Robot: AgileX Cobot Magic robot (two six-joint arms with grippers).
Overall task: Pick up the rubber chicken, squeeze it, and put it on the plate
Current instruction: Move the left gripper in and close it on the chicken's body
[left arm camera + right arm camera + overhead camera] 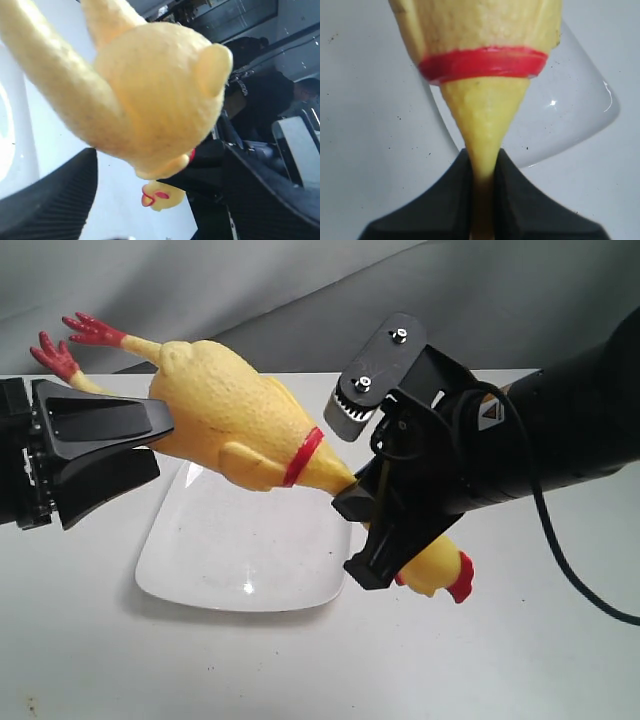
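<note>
Chicken [230,420]: in the air, tilted, body over the far left part of the plate, not touching it; feet [75,345] high toward the far left corner of the table, head [440,565] low, past the plate's right rim.
Plate [240,570]: flat on the table [500,660], left of its middle, back from the far edge; nothing rests on it.
Right claw [375,530]: clamped on the thin neck just below the red band [482,65]; the wrist view shows both fingers [445,200] pressed against the neck.
Left claw [160,445]: jaws spread wide at the tail end of the body, one finger over it and one under; whether either touches the chicken cannot be told.
Table: pale, a few dark specks.
</note>
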